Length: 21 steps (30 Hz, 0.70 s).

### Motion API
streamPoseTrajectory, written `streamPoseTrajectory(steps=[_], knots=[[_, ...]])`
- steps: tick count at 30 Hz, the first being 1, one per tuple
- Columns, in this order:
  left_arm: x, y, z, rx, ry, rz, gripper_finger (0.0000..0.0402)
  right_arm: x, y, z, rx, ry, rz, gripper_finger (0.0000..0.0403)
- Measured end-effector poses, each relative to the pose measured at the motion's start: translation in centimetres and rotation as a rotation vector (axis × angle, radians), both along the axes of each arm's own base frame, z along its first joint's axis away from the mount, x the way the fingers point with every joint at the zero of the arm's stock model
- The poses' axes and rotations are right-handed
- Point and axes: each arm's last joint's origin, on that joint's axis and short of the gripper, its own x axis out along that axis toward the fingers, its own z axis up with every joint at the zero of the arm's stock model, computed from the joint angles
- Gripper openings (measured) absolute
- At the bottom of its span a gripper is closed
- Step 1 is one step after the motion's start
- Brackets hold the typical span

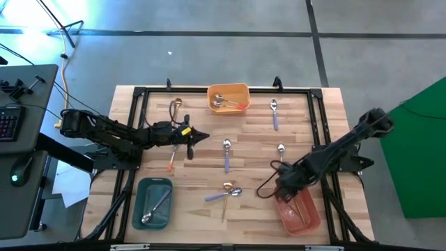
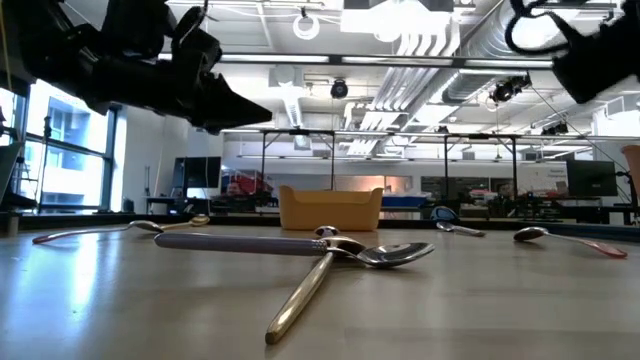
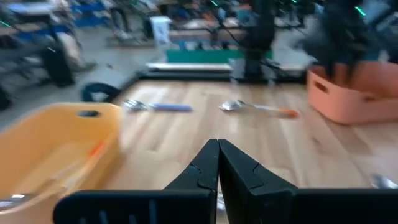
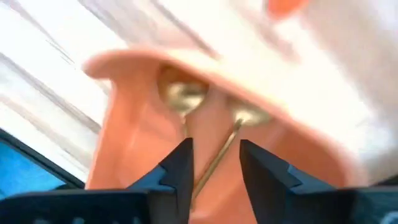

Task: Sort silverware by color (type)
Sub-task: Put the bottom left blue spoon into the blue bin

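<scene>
Silverware lies scattered on the table (image 1: pixel 327 104) around the orange tray (image 1: pixel 228 97), which holds two orange-handled spoons, grouped by colour. The teal tray (image 1: pixel 153 202), nearer the front than the orange tray, holds one spoon. The pink tray (image 1: pixel 300 213) holds two gold spoons (image 4: pixel 214 134); the right gripper (image 4: pixel 214 165) hangs over it with fingers partly open, closing. The left gripper (image 3: pixel 217 158), pressed together and empty, hovers just beside the orange tray. Loose spoons: three lavender, two orange, two gold.

orange tray (image 1: pixel 240 90) far edge, centre | teal tray (image 1: pixel 139 209) near-left | pink tray (image 1: pixel 313 219) near-right | wooden table (image 1: pixel 202 174)
</scene>
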Motion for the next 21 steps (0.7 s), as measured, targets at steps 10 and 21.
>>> streamPoseTrajectory(steps=[10,21], knots=[[2.9,-4.4,1.8,-0.031,0.285,-0.164,0.0,1.3,-5.7,4.4,-0.426,-0.516,0.402,0.0011],[2.3,-11.3,3.5,-0.158,0.471,-0.14,0.0021,5.9,-10.8,6.8,-0.798,-0.848,0.691,0.0001]])
